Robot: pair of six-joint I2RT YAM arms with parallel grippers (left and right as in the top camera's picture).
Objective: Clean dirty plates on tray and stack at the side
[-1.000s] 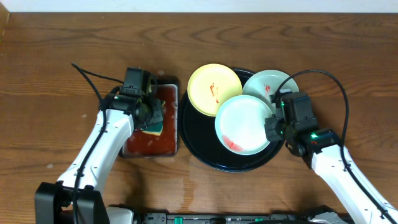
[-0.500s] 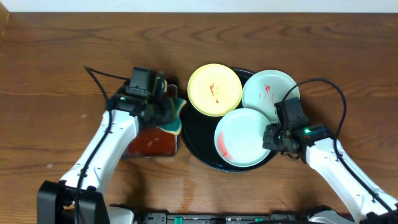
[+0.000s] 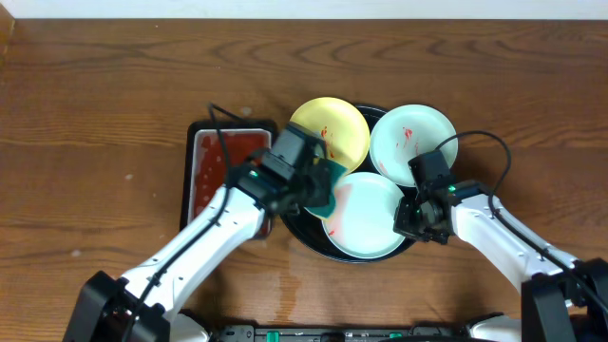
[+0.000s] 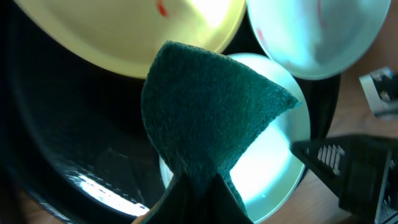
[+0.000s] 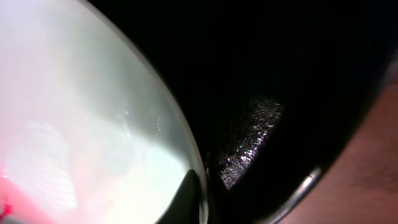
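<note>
Plates [image 3: 342,128] smeared red on black tray [image 3: 304,233], left jaws clamping green sponge [image 4: 205,112], right jaws at plate rim, opening unclear

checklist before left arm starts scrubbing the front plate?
1. Sponge clamped in left gripper: ok.
2. Sponge over front mint plate: ok; contact cannot tell.
3. Right gripper steadying that plate's right rim: cannot tell; it sits at the rim.
4. Front mint plate inside tray: ok.
5. Yellow plate and back mint plate clean: not ok, red smears on both.
</note>
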